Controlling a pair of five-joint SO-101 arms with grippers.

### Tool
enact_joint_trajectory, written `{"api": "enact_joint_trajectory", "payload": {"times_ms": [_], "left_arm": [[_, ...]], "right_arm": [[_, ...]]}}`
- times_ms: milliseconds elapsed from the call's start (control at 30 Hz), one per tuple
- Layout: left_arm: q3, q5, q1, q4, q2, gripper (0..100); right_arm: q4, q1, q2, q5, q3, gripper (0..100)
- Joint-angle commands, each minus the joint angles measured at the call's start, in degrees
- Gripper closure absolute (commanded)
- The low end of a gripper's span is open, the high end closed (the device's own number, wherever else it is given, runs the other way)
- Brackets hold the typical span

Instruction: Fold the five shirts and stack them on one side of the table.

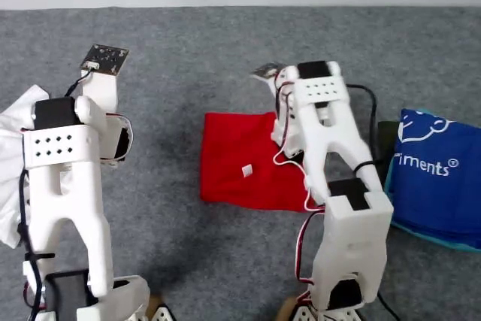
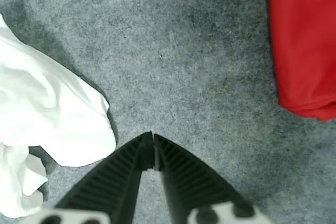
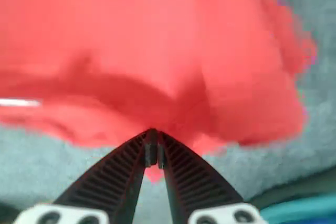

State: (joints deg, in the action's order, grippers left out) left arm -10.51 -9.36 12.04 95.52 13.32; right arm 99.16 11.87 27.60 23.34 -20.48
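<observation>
Grey felt covers the tabletop (image 1: 173, 50). The left tool (image 2: 153, 145), jaws pressed together on nothing, hangs over bare felt with the white shirt (image 2: 47, 114) just beside it. The right tool (image 3: 153, 140) pinches the red shirt (image 3: 157, 51) at its edge, and a blue shirt (image 1: 440, 178) lies near.

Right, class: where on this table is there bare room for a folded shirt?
Free: the carpet between the left arm and the red shirt; the far strip beyond both arms. Crowded: the right side, where the right arm overlaps the red shirt beside the blue shirt. The white shirt fills the left edge.
</observation>
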Motion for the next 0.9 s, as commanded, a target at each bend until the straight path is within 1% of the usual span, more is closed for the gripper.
{"api": "enact_joint_trajectory", "payload": {"times_ms": [0, 67, 200, 300, 367, 467, 500, 633, 767, 867], "left_arm": [[-0.04, 0.26, -0.53, -0.88, 1.67, 100], [-0.04, 0.26, -0.53, -1.14, 1.67, 100], [-0.04, 0.35, -0.53, -1.67, 1.67, 100], [-0.04, 0.35, -0.53, -1.49, 1.67, 100], [-0.04, 0.35, -0.44, -1.32, 1.93, 100], [0.04, 0.35, -0.18, -1.32, 2.02, 100], [0.04, 0.35, -0.09, -1.32, 2.02, 100], [0.04, 0.35, -0.26, -1.32, 2.02, 100], [0.22, 0.35, -0.35, -1.41, 2.02, 100], [0.22, 0.35, -0.35, -1.41, 2.02, 100]], "right_arm": [[2.68, 1.10, -4.53, 0.62, -6.77, 98.9], [0.22, 3.30, -4.00, 0.62, -9.14, 98.7], [-9.19, 5.76, -0.66, 0.35, -9.67, 98.8], [-11.30, 6.11, 4.44, 0.35, -9.67, 98.8], [-8.22, 6.11, 7.34, 0.35, -9.93, 98.8], [3.03, 6.02, 8.13, 0.35, -10.02, 98.8], [4.35, 5.76, 7.87, 0.35, -9.32, 98.9], [4.00, 2.77, -2.51, 0.44, -0.70, 98.9], [3.91, 2.95, -13.58, 0.53, 11.16, 98.9], [3.74, 3.03, -16.57, 0.62, 19.25, 98.9]]}}
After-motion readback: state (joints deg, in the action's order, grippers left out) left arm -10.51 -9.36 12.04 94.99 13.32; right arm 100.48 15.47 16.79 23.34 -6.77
